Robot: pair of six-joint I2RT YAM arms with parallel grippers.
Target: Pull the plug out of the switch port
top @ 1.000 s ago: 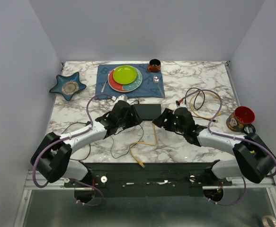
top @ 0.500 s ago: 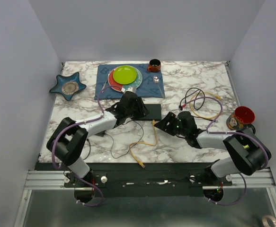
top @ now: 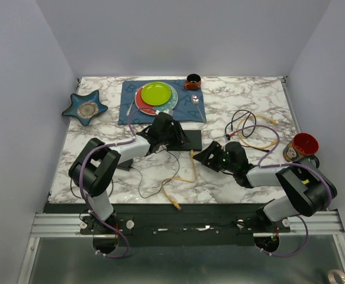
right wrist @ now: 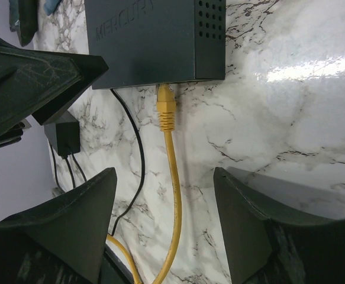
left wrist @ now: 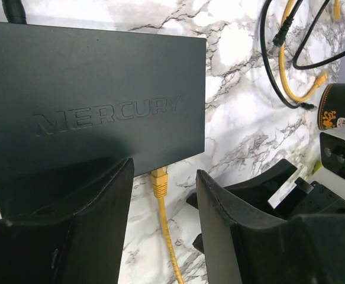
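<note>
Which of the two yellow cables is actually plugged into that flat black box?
The yellow cable whose plug sits in the edge of the switch. The other yellow cable lies looped among black wires, well apart from it.

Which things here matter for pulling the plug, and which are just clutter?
For the job: switch, yellow plug, left hand, right hand, both open.

Lying about: green plate, star dish, blue mat, brown cup, red mug, power brick, loose cables.
</note>
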